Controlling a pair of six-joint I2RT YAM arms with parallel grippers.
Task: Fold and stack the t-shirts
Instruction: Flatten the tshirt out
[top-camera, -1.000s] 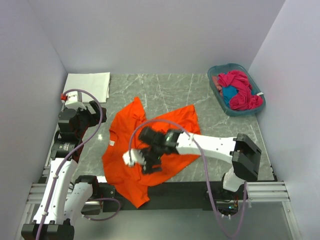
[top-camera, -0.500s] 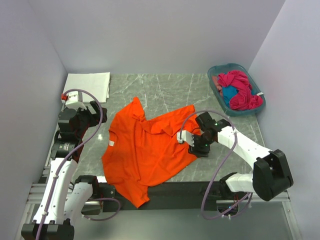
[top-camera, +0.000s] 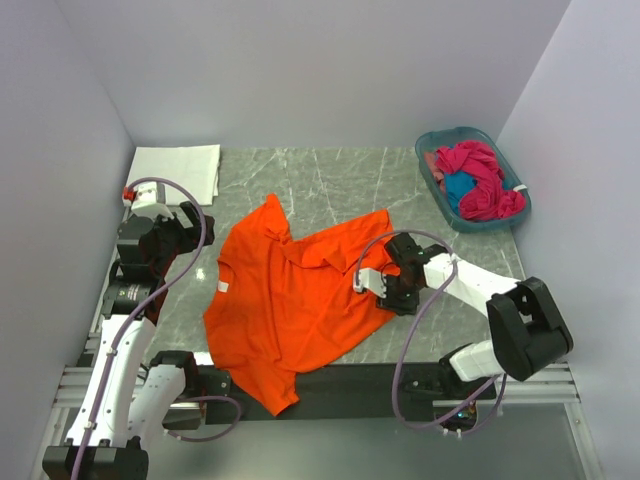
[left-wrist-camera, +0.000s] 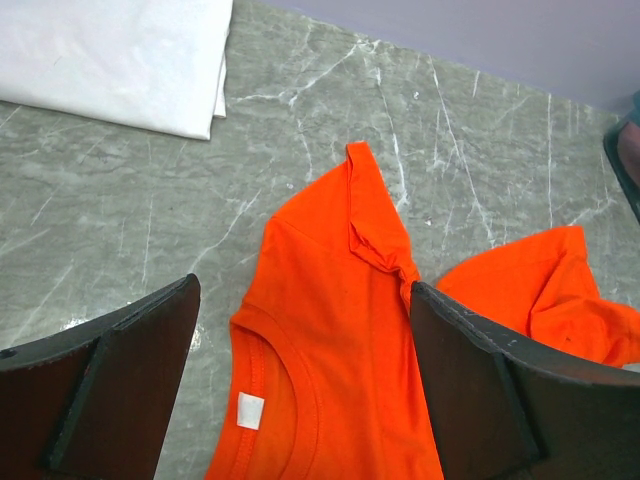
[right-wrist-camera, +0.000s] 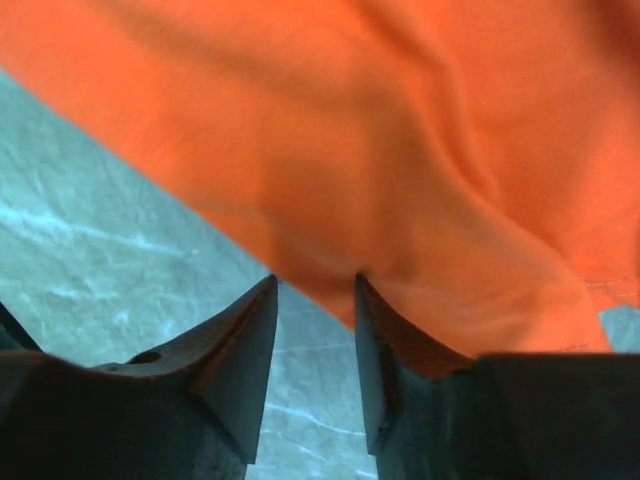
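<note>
**A:** Where's your orange t-shirt (top-camera: 290, 295) sitting?

**B:** It's spread mostly flat mid-surface (top-camera: 330, 180), collar toward 9 o'clock, one sleeve poking toward 12. Your right hand (right-wrist-camera: 315, 285) is at the shirt's 3 o'clock edge, fingers partly open and closing, with the hem lying flat at their tips. It isn't clamped on the cloth yet.

**A:** And the left?

**B:** Your left hand (left-wrist-camera: 300, 290) hovers at the 9 o'clock side, fingers wide apart, holding nothing. There's a folded white t-shirt (top-camera: 177, 168) at 11 o'clock. The magenta t-shirt (top-camera: 480, 170) and blue t-shirt (top-camera: 457, 188) are heaped in the teal basket (top-camera: 428, 143) at 2 o'clock.
</note>
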